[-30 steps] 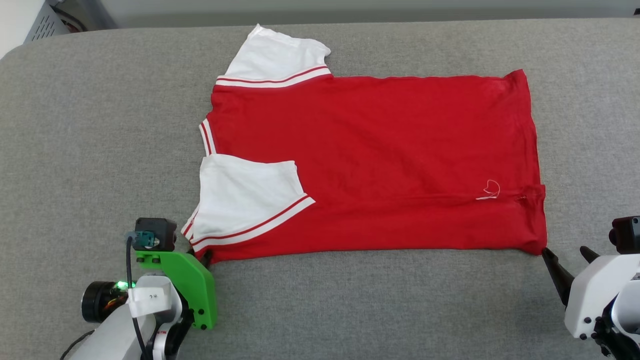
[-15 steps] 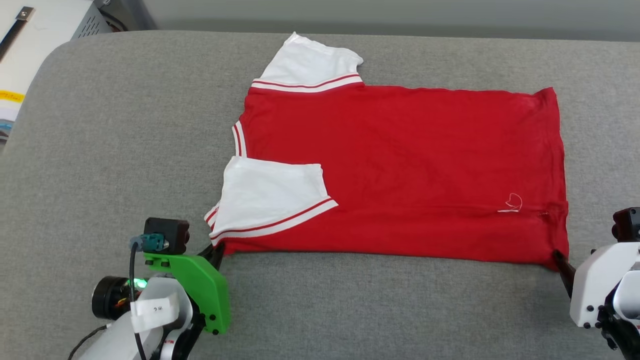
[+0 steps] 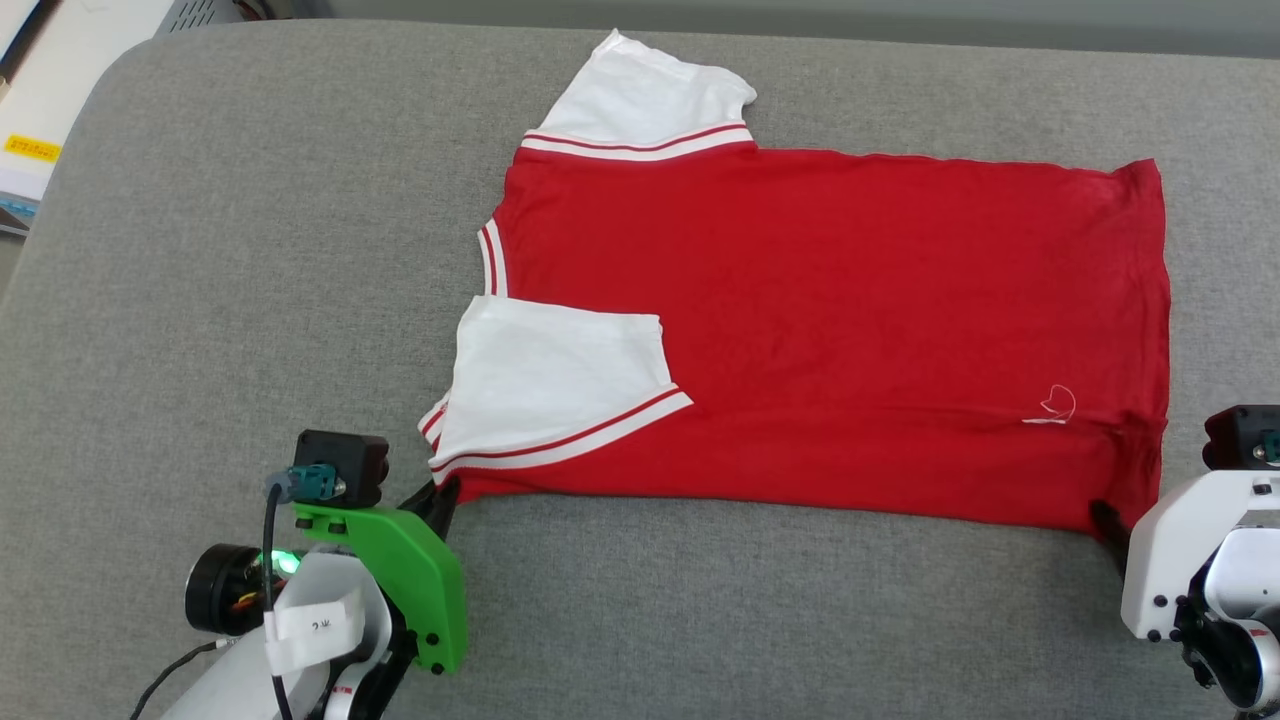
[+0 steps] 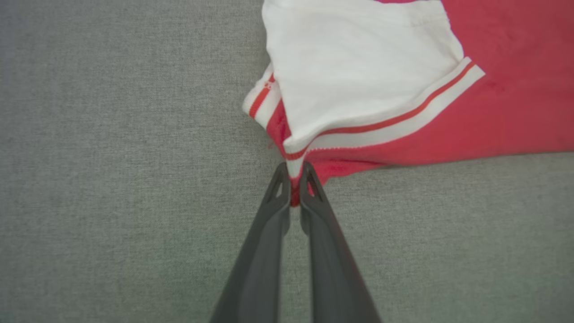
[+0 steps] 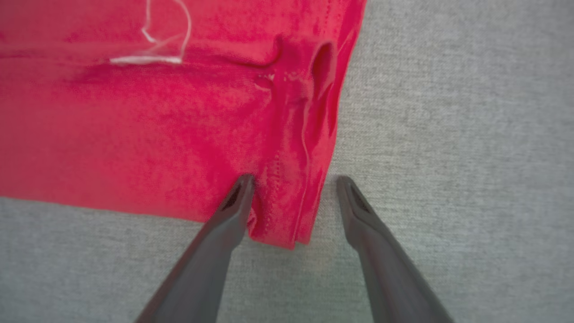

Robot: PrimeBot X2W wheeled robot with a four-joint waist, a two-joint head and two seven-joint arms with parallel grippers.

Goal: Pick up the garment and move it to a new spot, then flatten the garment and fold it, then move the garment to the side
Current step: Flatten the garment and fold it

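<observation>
The garment point(image 3: 830, 320), a red jersey with white striped-trim sleeves, lies flat on the grey cushion, plain red side up, collar to the left. One white sleeve point(image 3: 560, 395) is folded over the body. My left gripper point(image 3: 445, 495) is shut on the garment's near-left corner point(image 4: 293, 179) where sleeve trim and red hem meet. At the near-right hem corner point(image 5: 287, 215), my right gripper point(image 5: 293, 181) stands open, one finger point(image 5: 237, 197) on the cloth and the other finger point(image 5: 354, 197) on the cushion beside the edge. In the head view the right gripper point(image 3: 1110, 520) is mostly hidden by its wrist.
The grey cushion point(image 3: 250, 250) spans the head view, its rounded far-left corner at the upper left. Beyond that corner sits a white surface with a yellow label point(image 3: 30, 148). A white heart-shaped design is on the garment near the right hem.
My left gripper has shut on the garment's near-left corner. My right gripper has moved down so its open fingers straddle the near-right hem corner. The head camera has shifted too.
</observation>
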